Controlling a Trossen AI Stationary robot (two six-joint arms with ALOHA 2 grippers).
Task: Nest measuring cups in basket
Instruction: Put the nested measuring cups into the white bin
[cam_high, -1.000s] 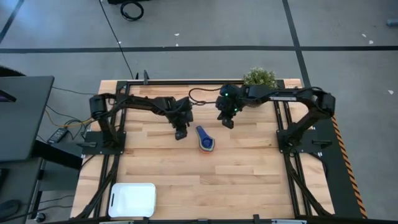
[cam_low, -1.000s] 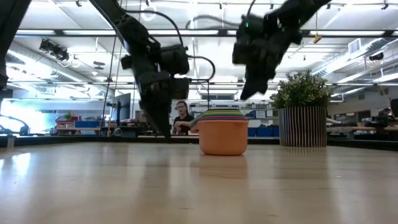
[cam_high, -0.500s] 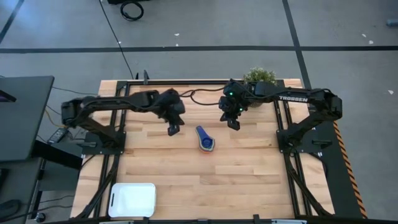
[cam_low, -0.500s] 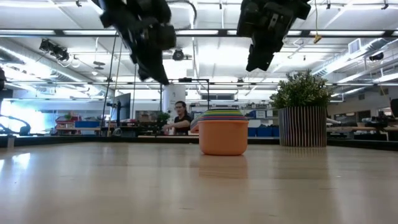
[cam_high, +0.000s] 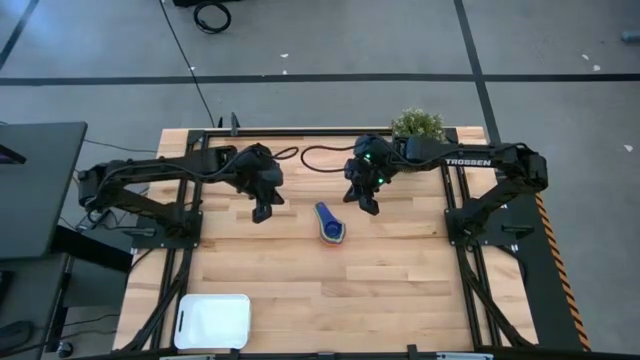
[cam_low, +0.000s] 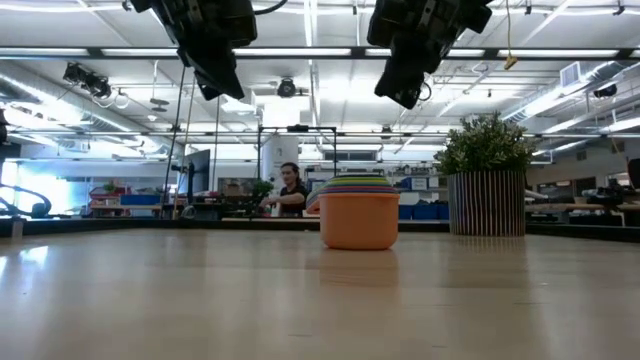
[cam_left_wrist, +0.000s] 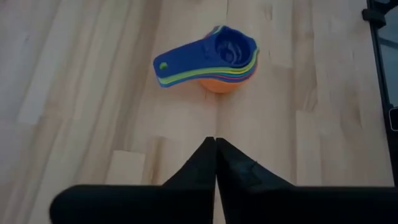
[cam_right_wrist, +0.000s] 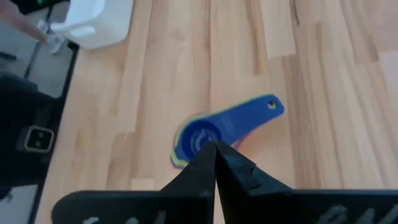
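We see a pale wood table, mostly bare; hall behind (a person far off). Nested measuring cups sit mid-frame, basket lower left. Left gripper and right gripper hover above, fingers pressed together.

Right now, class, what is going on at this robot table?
Neither arm holds anything. The left gripper and right gripper both hang shut above the table, either side of the measuring cups. The cups sit nested in one stack on the bare wood near the middle, blue on top, orange at the bottom. The white basket lies empty at the near left corner, so the stack is not in it.
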